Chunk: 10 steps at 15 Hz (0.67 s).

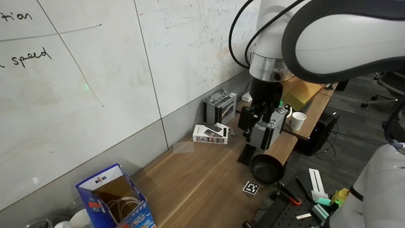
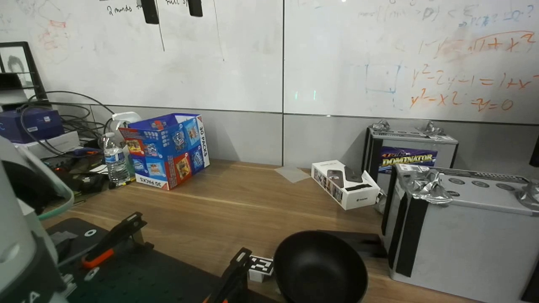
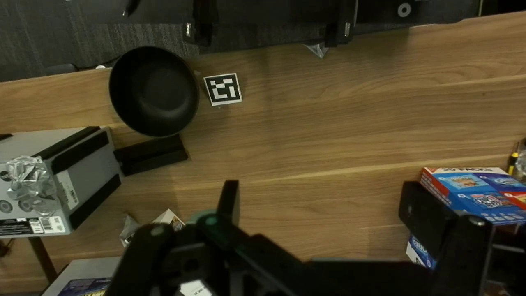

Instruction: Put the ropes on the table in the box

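Box [image 2: 166, 152] mouth up; rope loops [image 1: 127, 199] w/in, long axis unclr; gripper [image 3: 320, 199] jaws spread.

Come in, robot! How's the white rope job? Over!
Black gripper open, empty. Thin white cord loops inside blue cardboard box. Round black pan apart from box, likely no obstacle.

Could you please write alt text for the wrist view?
An open black two-fingered gripper over a brown wood-grain table, with a blue printed cardboard box partly hidden at right. A round black pan and grey rectangular case are at left.
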{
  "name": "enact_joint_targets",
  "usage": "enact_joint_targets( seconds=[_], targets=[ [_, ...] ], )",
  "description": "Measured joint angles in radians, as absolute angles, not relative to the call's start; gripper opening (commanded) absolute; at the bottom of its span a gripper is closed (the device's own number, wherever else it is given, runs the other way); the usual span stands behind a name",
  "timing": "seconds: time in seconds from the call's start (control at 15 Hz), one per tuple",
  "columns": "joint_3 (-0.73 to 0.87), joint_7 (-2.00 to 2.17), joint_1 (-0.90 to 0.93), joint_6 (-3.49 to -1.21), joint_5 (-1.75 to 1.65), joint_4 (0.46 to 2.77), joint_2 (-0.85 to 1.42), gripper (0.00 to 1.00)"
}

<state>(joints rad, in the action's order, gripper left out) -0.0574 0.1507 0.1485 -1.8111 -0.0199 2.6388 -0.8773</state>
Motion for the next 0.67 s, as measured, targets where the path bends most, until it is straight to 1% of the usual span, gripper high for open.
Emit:
enact_joint_targets(
  seconds=[0.67],
  targets=[
    [-0.055,0.118,0.119,-1.811,-0.007,2.67,-0.877,1.0]
  ],
)
